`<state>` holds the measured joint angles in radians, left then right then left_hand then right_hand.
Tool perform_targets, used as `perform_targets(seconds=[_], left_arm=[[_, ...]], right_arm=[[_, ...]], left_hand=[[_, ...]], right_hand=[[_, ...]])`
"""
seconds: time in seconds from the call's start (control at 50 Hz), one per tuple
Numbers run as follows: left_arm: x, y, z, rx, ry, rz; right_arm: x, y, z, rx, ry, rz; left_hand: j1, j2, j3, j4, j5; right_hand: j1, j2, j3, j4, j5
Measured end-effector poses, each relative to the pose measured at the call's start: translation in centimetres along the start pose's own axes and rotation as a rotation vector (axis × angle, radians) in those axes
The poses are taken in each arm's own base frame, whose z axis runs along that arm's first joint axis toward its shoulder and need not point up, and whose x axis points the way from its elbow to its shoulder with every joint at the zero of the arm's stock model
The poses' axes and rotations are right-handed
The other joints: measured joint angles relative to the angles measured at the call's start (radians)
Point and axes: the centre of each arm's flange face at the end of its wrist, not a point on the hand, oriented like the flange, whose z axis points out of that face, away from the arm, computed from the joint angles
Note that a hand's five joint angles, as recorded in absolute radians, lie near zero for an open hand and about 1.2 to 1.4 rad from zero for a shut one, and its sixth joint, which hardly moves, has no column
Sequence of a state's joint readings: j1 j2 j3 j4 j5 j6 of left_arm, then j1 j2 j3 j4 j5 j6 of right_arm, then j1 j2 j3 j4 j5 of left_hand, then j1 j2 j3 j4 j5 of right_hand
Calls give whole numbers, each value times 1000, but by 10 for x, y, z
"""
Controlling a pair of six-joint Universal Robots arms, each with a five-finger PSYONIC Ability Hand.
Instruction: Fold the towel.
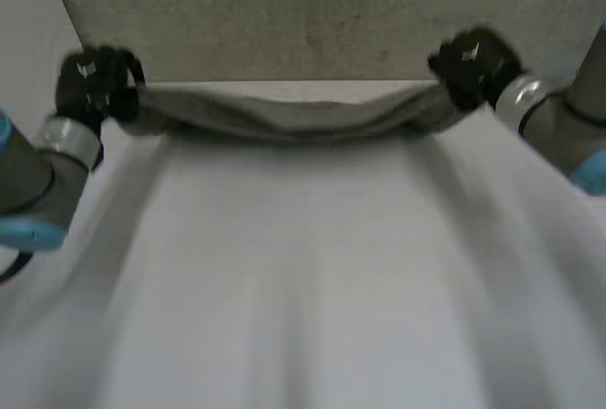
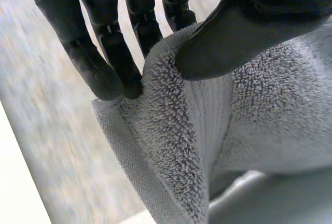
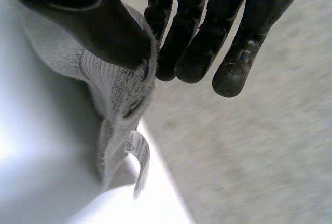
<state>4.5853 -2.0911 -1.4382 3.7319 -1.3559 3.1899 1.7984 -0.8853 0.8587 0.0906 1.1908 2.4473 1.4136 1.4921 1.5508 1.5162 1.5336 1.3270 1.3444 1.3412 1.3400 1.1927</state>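
Observation:
A grey terry towel (image 1: 284, 114) hangs stretched between my two hands above the far edge of the white table, sagging a little in the middle. My left hand (image 1: 93, 82) grips its left end; in the left wrist view the thumb (image 2: 233, 32) pinches the towel (image 2: 176, 146) against the straight fingers (image 2: 98, 63). My right hand (image 1: 471, 63) grips the right end; its thumb (image 3: 98, 22) presses the towel (image 3: 116, 94) against the fingers (image 3: 197, 53). A white label (image 3: 139, 162) dangles from that end.
The white table (image 1: 303, 276) spreads from the towel toward the near side. Beyond its far edge rises a speckled grey wall (image 1: 312, 11). Both grey arms reach in from the sides, left (image 1: 38, 172) and right (image 1: 559, 125).

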Motion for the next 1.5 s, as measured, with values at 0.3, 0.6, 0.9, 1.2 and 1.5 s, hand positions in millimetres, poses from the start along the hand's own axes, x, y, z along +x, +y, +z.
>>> perform_targets(seconds=[0.3, 0.6, 0.9, 1.2, 1.5], left_arm=[[-1, 19, -67, -139, 66, 146], [11, -67, -140, -55, 193, 184], [-2, -13, -92, -181, 304, 160], [17, 74, -28, -379, 350, 210], [23, 88, -7, -360, 320, 233]], right_arm=[[-22, 8, -61, -117, -65, -35], [21, -28, -159, -304, -61, -29], [0, 22, -99, -329, -192, -115], [-19, 69, -15, -338, -131, -59], [-30, 91, 11, -360, -90, -49]], left_hand=[[0, 0, 0, 0, 0], [0, 0, 0, 0, 0], [0, 0, 1, 0, 0], [0, 0, 1, 0, 0], [0, 0, 1, 0, 0]], right_hand=[[0, 0, 0, 0, 0], [0, 0, 0, 0, 0], [0, 0, 0, 0, 0], [0, 0, 0, 0, 0], [0, 0, 0, 0, 0]])
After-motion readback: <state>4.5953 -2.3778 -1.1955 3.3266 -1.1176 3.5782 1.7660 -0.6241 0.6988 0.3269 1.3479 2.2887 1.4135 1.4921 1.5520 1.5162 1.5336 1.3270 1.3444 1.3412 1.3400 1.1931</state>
